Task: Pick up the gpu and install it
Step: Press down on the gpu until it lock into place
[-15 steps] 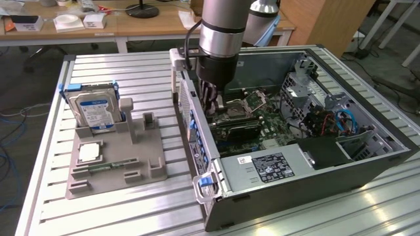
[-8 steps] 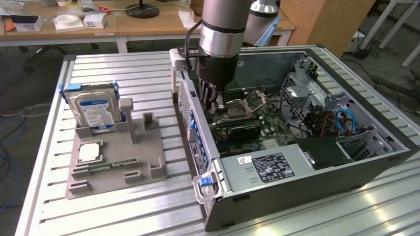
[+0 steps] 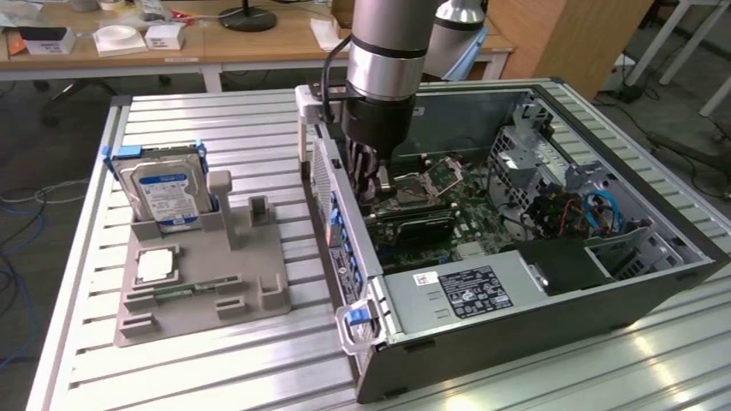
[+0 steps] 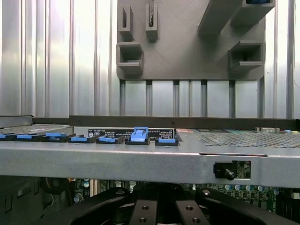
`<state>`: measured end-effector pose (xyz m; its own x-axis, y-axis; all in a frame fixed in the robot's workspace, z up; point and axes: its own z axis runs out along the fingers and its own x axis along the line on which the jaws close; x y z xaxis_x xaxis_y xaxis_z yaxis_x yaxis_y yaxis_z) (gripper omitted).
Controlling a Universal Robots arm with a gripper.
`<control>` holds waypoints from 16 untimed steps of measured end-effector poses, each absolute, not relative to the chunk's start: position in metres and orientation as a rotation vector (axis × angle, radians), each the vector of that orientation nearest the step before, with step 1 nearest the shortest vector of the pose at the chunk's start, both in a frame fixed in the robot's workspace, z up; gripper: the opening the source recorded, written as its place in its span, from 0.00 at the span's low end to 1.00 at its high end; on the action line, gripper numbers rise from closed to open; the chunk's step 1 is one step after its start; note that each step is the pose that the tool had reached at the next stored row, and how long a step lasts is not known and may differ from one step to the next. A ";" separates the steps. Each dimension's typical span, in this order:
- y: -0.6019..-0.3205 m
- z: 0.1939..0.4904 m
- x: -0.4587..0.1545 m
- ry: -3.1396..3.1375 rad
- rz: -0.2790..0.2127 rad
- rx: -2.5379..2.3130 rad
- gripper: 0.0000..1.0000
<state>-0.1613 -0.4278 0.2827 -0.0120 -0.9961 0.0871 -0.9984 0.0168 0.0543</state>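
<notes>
A robot arm is reaching down into an open computer case (image 3: pixel 639 282) lying on its side on a ribbed metal counter (image 3: pixel 228 128). The pincer (image 3: pixel 377 175) is sitting low over the motherboard (image 3: pixel 457 201), just inside the case's rear wall, and its fingers are drawn fully together. A dark slab, seemingly the gpu (image 3: pixel 413 224), is lying seated across the motherboard just beside the pincer; whether the fingers are pinching its edge cannot be told. In the wrist view the pincer (image 4: pixel 159 213) is looking out over the case wall and its blue slot clips (image 4: pixel 139 135).

To the exterior view's left, a grey parts holder (image 3: pixel 246 274) is carrying a hard drive (image 3: pixel 166 193).

Judging by its look, the card is light, stiff and fragile. It is best held by its thin long edges, away from its components.
</notes>
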 end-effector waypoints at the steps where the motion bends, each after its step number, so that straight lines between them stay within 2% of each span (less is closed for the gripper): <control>1: -0.428 0.283 -0.161 -2.165 0.035 2.134 0.10; 16: -0.430 0.283 -0.161 -2.164 0.038 2.133 0.10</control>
